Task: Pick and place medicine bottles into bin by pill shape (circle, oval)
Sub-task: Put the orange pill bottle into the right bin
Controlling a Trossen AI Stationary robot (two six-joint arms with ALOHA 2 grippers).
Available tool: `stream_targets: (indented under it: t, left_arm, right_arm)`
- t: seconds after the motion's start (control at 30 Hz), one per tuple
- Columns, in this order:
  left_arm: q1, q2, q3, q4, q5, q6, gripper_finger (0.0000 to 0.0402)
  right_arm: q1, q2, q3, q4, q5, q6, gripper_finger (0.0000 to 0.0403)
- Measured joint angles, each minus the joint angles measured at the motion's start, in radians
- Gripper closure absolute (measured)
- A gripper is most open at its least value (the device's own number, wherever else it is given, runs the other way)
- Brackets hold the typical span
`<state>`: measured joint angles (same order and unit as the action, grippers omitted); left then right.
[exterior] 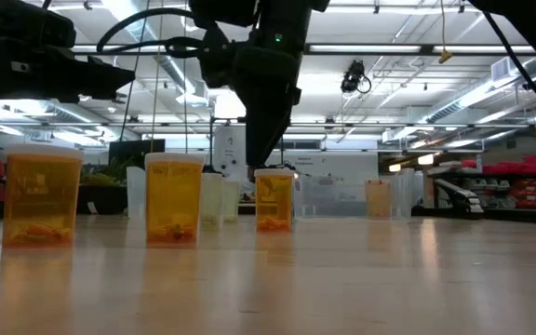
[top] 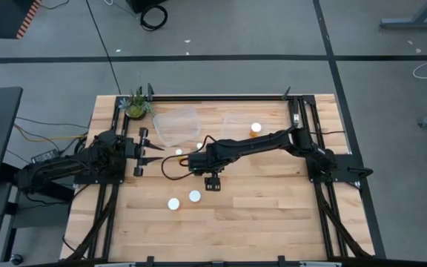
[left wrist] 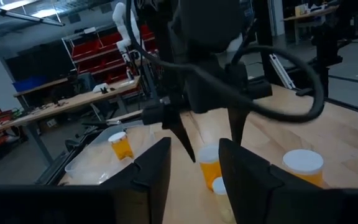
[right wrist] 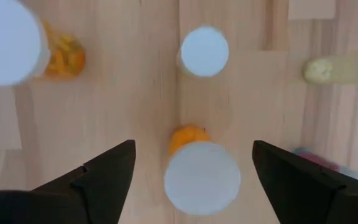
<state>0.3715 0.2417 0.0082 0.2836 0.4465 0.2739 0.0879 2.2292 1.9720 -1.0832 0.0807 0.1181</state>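
Observation:
My right gripper [top: 213, 182] hangs open, fingers pointing down, over an orange bottle with a white cap [right wrist: 202, 177] that stands on the table. Its fingers stand on either side of the cap without touching it. In the low view this bottle [exterior: 274, 199] stands just below the fingers. Two more orange bottles [top: 194, 196] [top: 173, 203] stand nearer the table's front. Small white caps [top: 179, 152] show by my left gripper [top: 161, 153], which is open and empty at the table's left. One bottle [top: 255, 128] stands in the right clear bin [top: 232, 119].
Two clear bins [top: 175, 122] stand side by side at the far edge, with a small green potted plant [top: 136, 106] to their left. A pale bottle [right wrist: 331, 68] stands upright near my right gripper. Bare wood lies toward the near and right edges.

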Motion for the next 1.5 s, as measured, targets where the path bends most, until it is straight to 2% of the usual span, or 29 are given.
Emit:
stream_targets:
  t: [0.23, 0.5, 0.7, 0.97, 1.13, 1.5]
  left_arm:
    - [0.0, 0.0, 0.0, -0.003, 0.0, 0.0, 0.0261]
    - [0.0, 0.0, 0.0, -0.003, 0.0, 0.0, 0.0253]
    - [0.0, 0.0, 0.0, -0.003, 0.0, 0.0, 0.0261]
    - [0.0, 0.0, 0.0, -0.003, 0.0, 0.0, 0.0261]
    - [0.0, 0.0, 0.0, -0.003, 0.0, 0.0, 0.0255]
    - [0.0, 0.0, 0.0, -0.003, 0.0, 0.0, 0.0263]
  right_arm:
    - [0.0, 0.0, -0.017, 0.006, 0.0, 0.009, 0.007]
    - [-0.002, 0.0, -0.124, 0.071, 0.0, 0.009, 0.0075]
    - [-0.005, 0.0, -0.132, 0.08, 0.038, 0.01, 0.0108]
    - [-0.022, -0.002, -0.132, 0.077, 0.02, 0.013, 0.0168]
    - [-0.032, -0.005, -0.097, -0.019, 0.013, 0.012, 0.0186]
    - [-0.068, -0.007, 0.02, -0.199, 0.055, -0.008, 0.0184]
